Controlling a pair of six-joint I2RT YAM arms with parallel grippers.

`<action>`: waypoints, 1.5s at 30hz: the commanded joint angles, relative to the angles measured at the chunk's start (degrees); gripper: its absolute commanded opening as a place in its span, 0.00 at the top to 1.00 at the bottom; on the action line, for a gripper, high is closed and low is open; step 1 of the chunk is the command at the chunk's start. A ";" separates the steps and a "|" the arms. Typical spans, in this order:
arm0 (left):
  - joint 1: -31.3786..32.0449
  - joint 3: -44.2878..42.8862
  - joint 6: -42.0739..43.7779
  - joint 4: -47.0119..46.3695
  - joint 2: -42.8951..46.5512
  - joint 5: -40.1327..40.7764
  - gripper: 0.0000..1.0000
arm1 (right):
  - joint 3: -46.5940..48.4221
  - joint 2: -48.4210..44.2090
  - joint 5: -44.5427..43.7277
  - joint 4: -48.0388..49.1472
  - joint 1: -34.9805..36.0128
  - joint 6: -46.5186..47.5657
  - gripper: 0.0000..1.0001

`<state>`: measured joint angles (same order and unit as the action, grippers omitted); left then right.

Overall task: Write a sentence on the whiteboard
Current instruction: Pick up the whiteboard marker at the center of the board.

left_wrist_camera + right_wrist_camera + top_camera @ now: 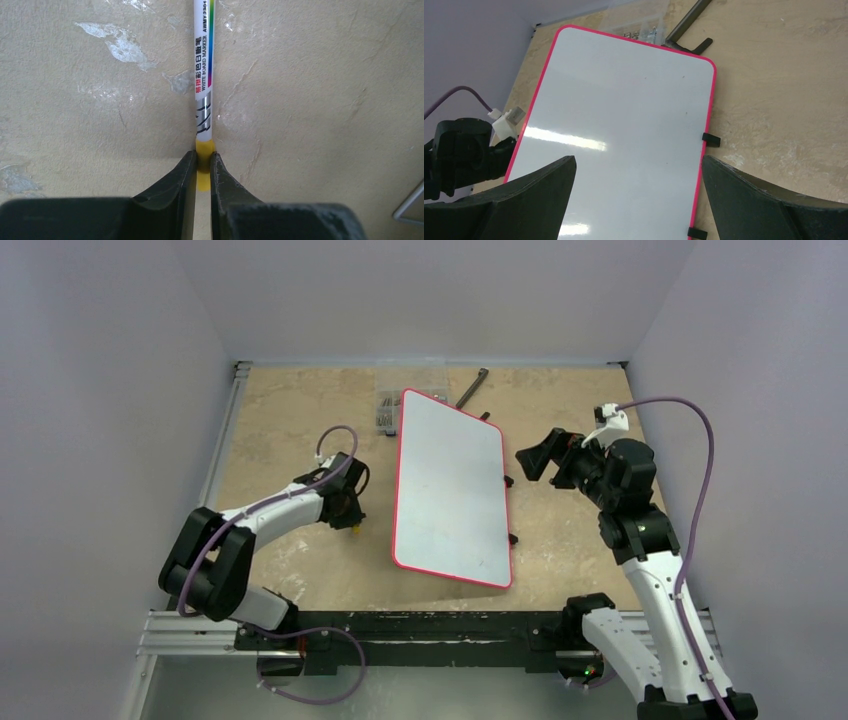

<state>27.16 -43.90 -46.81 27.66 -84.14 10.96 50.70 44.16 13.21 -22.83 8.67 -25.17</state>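
Well, my left gripper (202,162) pinched the slim white marker (204,75) by its yellow end (light, slick, I judged) while my right gripper (639,162) gaped beside the blank red-framed whiteboard (450,490) lying between the arms.

walls (100,390): plain pale lilac-grey | tabletop (290,410): mottled beige, scuffed | light: even

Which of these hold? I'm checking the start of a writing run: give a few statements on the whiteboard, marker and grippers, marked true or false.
1. The left gripper pinches the marker at its yellow end. True.
2. The right gripper holds the marker. False: its jaws stand wide open and empty.
3. The whiteboard has no writing on it. True.
4. The marker lies on the whiteboard. False: it lies on the table, left of the board.
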 commanded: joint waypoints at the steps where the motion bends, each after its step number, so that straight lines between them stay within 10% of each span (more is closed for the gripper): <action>1: 1.19 1.09 2.27 -3.01 2.53 -0.03 1.00 | 1.15 -1.13 0.76 0.27 0.03 1.14 0.01; 26: 2.28 -14.26 22.23 15.90 37.51 -15.82 1.00 | 5.38 4.34 32.44 18.32 0.36 -13.20 0.01; 45: 6.47 -33.53 34.99 16.95 27.63 -47.54 1.00 | 17.34 19.86 32.47 22.92 24.22 -5.60 0.10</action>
<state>31.70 -73.54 -16.80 43.24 -54.94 -30.17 64.03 62.41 44.60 -1.23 30.17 -34.24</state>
